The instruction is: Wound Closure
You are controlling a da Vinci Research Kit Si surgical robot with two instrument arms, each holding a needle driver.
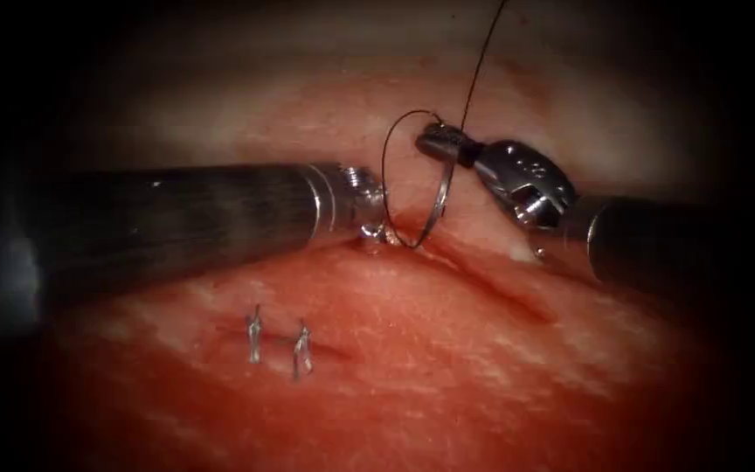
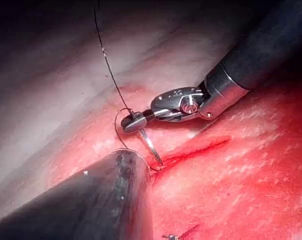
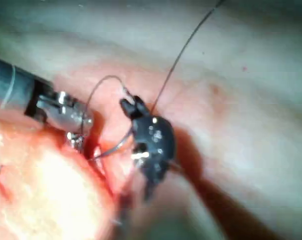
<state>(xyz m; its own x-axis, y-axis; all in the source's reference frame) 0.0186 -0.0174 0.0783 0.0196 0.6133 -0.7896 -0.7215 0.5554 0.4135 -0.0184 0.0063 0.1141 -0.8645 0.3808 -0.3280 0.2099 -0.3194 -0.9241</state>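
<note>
My right tool (image 1: 434,140) comes in from the right with its jaws shut on the curved needle (image 1: 437,199) near its tail end. The needle arcs down, and its tip meets the tissue (image 1: 447,367) at the upper left end of the open cut (image 1: 500,280); I cannot tell how deep it sits. My left tool (image 1: 376,229) lies across from the left, its tip pressed on the tissue right beside the needle tip. Dark thread (image 1: 475,70) runs up from the right tool and also loops round to the left (image 1: 384,166). The right tool (image 2: 131,121) and needle (image 2: 151,147) show in the left wrist view too.
Two finished stitches with short cut ends (image 1: 253,336) (image 1: 301,350) stand in the tissue below and left of the tools. Red fluid wets the cut (image 2: 200,150) and the tissue around it. The left tool's thick shaft (image 1: 176,218) spans the left half of the field.
</note>
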